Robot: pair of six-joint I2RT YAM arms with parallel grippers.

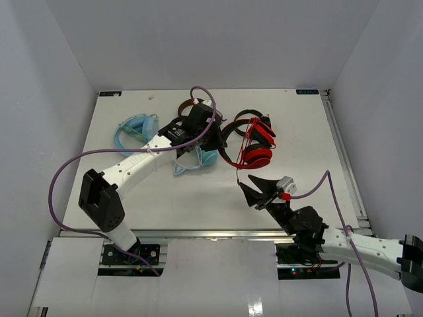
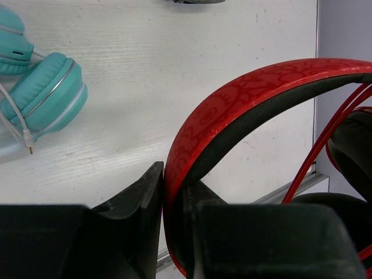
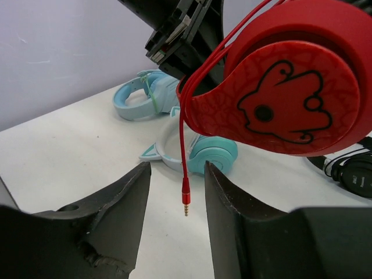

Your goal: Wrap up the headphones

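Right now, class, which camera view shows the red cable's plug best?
Right wrist: the plug hangs close and sharp in mid-frame. Top external shows only thin cable, its plug too small to tell; left wrist shows cable, no plug.

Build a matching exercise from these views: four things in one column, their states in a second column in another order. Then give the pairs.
Things
1. left gripper
2. right gripper
3. cable plug
4. black headphones

States
A. dangling in the air at the end of the red cable
B. lying on the table
C. shut on the headband of the red headphones
D. open, holding nothing

Pairs: 1-C, 2-D, 3-A, 4-B
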